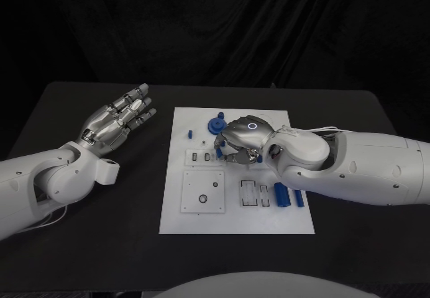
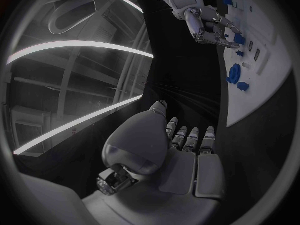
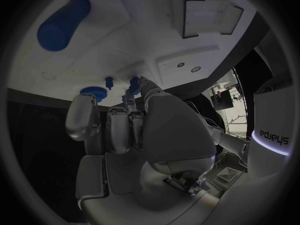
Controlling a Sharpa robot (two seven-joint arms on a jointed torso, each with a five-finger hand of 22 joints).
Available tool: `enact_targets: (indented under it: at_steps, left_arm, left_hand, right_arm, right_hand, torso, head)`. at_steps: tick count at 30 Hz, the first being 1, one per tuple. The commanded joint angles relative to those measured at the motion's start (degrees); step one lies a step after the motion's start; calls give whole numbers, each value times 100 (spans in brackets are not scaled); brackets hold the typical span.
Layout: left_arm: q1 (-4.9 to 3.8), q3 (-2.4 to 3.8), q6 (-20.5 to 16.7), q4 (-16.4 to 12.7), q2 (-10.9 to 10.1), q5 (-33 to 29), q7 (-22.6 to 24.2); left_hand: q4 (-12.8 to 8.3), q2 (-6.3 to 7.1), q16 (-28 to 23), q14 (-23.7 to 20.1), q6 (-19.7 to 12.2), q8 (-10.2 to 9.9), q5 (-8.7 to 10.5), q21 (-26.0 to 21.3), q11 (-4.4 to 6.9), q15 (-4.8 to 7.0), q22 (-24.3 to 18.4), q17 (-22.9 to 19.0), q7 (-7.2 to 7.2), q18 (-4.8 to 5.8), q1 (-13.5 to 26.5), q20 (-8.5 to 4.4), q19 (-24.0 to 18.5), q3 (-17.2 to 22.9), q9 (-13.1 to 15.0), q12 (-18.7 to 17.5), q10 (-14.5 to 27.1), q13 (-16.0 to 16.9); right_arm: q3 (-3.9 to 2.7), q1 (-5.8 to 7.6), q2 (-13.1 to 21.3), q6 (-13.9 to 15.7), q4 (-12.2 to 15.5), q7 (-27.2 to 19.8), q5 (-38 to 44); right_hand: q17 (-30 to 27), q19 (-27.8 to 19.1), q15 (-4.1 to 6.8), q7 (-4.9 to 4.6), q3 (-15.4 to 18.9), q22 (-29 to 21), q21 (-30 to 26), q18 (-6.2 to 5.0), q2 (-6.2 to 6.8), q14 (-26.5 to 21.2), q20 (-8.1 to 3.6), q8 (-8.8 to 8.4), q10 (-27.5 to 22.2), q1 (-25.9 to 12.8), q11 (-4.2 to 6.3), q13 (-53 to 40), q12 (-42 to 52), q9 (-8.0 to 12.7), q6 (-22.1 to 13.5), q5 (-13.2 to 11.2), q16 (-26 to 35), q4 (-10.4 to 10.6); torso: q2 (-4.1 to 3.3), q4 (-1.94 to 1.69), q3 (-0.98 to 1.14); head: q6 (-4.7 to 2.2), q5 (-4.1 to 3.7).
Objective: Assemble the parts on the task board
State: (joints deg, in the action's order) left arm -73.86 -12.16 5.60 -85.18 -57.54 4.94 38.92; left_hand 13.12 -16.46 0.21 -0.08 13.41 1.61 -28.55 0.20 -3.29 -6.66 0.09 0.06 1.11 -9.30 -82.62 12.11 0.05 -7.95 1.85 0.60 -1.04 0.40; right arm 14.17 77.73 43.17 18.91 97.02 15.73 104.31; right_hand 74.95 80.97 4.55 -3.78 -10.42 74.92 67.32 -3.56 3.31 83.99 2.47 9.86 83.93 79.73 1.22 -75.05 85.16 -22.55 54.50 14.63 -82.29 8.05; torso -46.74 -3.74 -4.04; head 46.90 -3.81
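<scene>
Head view: the right silver many-fingered hand (image 1: 238, 141) hangs over the upper middle of the white rectangular task board (image 1: 179, 223), fingers curled downward around a small blue plastic part (image 2: 239, 38) near the row of small slots; whether it truly pinches that piece I cannot tell. At its 11 o'clock stands a blue round gear-like part (image 1: 215, 125), and at 9 o'clock a small blue peg (image 1: 191, 133). Toward 5 o'clock of the hand, two blue cylindrical bars (image 1: 281, 194) lie just beside the clear rectangular recesses (image 1: 253, 193), which look unfilled. A square white inset panel (image 1: 203, 192) sits at the board's 7 o'clock.

The left silver hand (image 1: 120, 118) rests off the board at its 10 o'clock, spread flat and holding nothing.

The step in hand seems to be seating a small piece into a slot; next comes careful alignment and a straight downward press.
</scene>
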Motion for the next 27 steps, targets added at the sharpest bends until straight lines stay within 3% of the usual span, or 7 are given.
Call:
enact_targets:
  at_steps: [1, 17, 27]
  left_arm:
    - [8, 6, 93, 2, 15, -27, 677]
    - [25, 6, 114, 36, 16, -27, 666]
    - [41, 6, 119, 60, 23, -27, 669]
  left_hand:
    - [-31, 3, -21, 8, -29, 23, -25, -20, -47, -44, -9, -6, -19, -15, -51, 27, -5, 12, 3, 7, -8, 5]
    - [-35, 2, -21, 8, -37, 21, -25, -20, -53, -47, -9, -6, -14, -14, -51, 29, -5, 16, 2, 7, -8, 5]
    - [-35, 2, -21, 8, -37, 21, -25, -20, -53, -47, -9, -6, -14, -14, -51, 29, -5, 16, 2, 7, -8, 5]
  right_arm:
    - [-3, -20, -2, -137, -1, 111, 72]
    - [-3, -26, -45, -245, -48, 94, 72]
    - [-3, -26, -54, -229, -72, 60, 72]
  right_hand:
    - [848, -49, -47, 4, 30, 880, -48, -112, 6, 302, -12, -58, 3, -84, -28, -1057, -40, 12, -83, -6, 44, -7]
    - [686, -204, -44, 79, -54, 795, -450, -175, 71, 189, -2, -588, -326, -205, 0, -842, -336, 246, -794, -158, 280, -37]
    - [661, -222, -36, 107, 63, 786, -554, -185, 106, 166, -10, -627, -398, -395, 14, -792, -408, 446, -1204, -628, 324, 17]
  torso:
    - [-1, 1, -4]
    - [-3, -1, -3]
    - [0, 0, -1]
  head:
    - [5, -4]
    - [24, -2]
    - [37, 0]
